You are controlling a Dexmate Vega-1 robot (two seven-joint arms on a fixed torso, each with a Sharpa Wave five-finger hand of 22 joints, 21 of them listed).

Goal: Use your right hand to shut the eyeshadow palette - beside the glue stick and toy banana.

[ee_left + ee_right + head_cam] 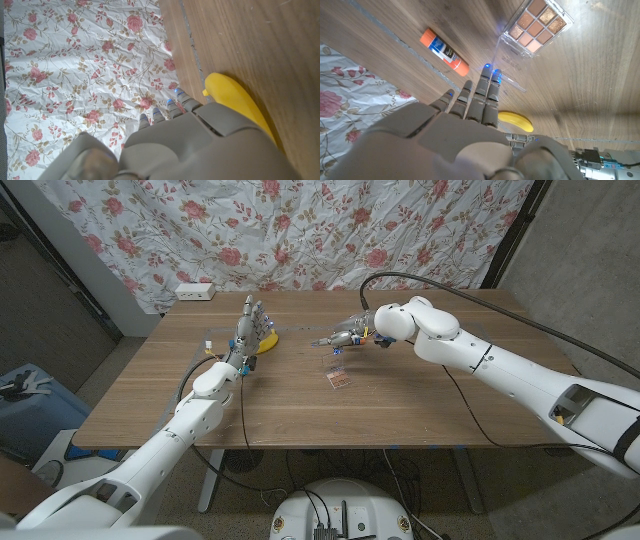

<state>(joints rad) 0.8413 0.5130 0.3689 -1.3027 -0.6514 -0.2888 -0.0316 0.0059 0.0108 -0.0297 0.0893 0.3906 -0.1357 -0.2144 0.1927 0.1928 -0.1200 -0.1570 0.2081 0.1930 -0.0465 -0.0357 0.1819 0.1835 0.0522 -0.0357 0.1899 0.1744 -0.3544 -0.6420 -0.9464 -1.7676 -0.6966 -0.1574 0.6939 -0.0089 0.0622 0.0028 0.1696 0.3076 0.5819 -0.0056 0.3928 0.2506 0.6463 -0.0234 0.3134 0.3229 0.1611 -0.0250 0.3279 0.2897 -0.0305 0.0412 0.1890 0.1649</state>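
Eyeshadow palette (pixel 538 25) lies open, right hand (pixel 470 107) fingers (pixel 484 87) at its clear lid.

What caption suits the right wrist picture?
Robot hand reaching over the open palette, glue stick and banana nearby.

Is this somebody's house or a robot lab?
Probably a makeshift robot test room, not a home: a flowered sheet hangs as a backdrop behind the wooden table, bare grey walls stand around it, and a power strip sits at the table's back edge.
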